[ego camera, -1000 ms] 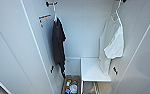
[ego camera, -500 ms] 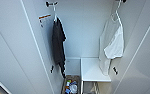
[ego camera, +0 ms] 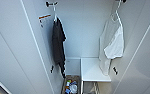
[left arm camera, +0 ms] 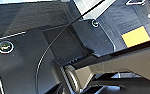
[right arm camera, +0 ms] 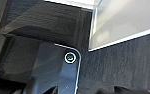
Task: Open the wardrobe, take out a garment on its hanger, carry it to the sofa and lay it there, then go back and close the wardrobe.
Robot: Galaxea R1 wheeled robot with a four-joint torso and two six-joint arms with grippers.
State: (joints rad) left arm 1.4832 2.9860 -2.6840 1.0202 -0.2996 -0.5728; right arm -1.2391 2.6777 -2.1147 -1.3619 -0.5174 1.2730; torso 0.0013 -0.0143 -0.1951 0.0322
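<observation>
The wardrobe (ego camera: 13, 50) stands open in the head view, its white doors swung wide to both sides. Inside on the right hangs the garment (ego camera: 113, 47), a white short-sleeved T-shirt. It is on its thin white hanger (ego camera: 117, 15), whose hook reaches up to the top edge. A black short-sleeved shirt (ego camera: 58, 45) hangs inside on the left from its own hanger on a dark peg (ego camera: 51, 3). Both wrist views look down past the robot's dark plate onto dark carpet (right arm camera: 121, 65).
A white shelf box (ego camera: 93, 71) sits low inside the wardrobe under the T-shirt. Beside it on the wardrobe floor is a small bin (ego camera: 71, 86) of mixed items. A white door edge (right arm camera: 121, 22) crosses the right wrist view. A yellow floor patch (left arm camera: 136, 36) shows in the left wrist view.
</observation>
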